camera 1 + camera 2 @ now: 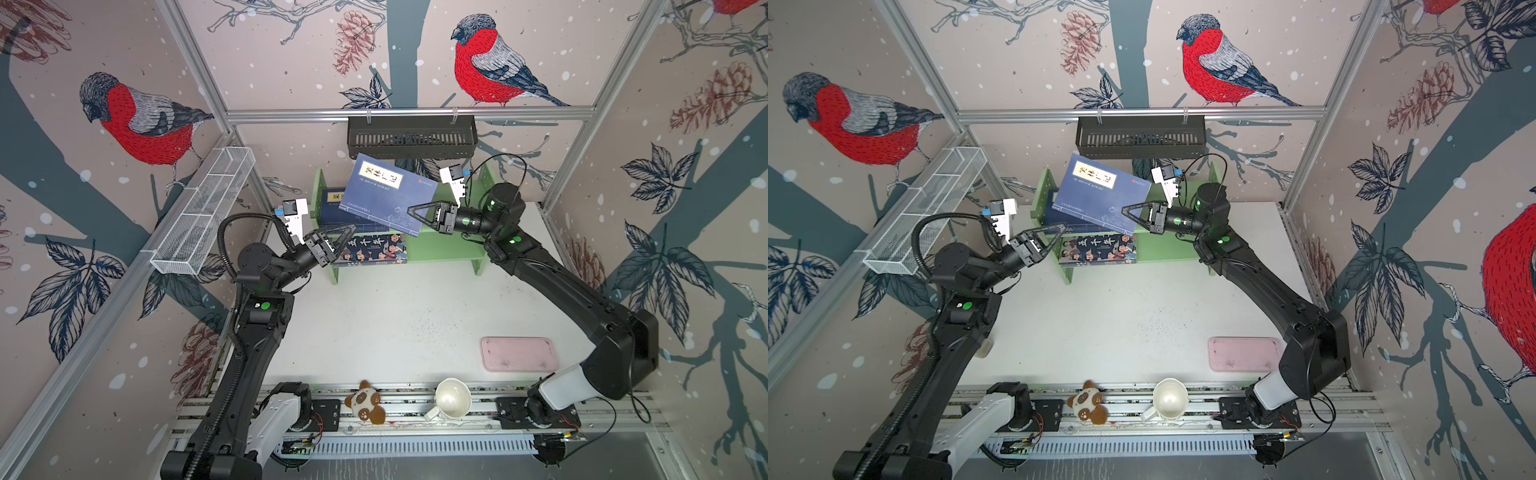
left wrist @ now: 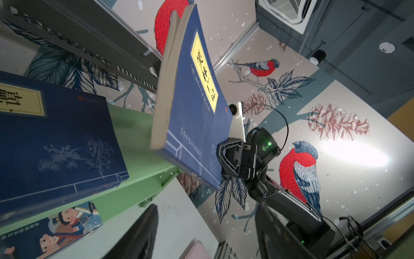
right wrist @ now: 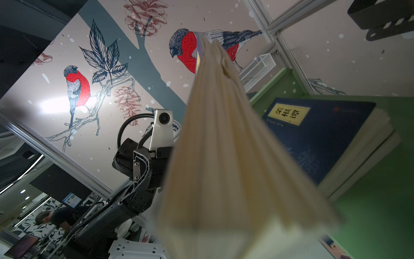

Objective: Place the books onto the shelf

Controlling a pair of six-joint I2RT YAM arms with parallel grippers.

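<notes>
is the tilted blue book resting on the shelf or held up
Held up, tilted: blue book hangs above shelf, corner in right jaws.

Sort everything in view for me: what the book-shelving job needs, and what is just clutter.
Job: held blue book in the right tool; navy books stacked on the upper tier; cartoon book on the lower tier; green shelf.
Clutter: pink tray; white mug; panda plush; black wall basket; white wire basket.
</notes>
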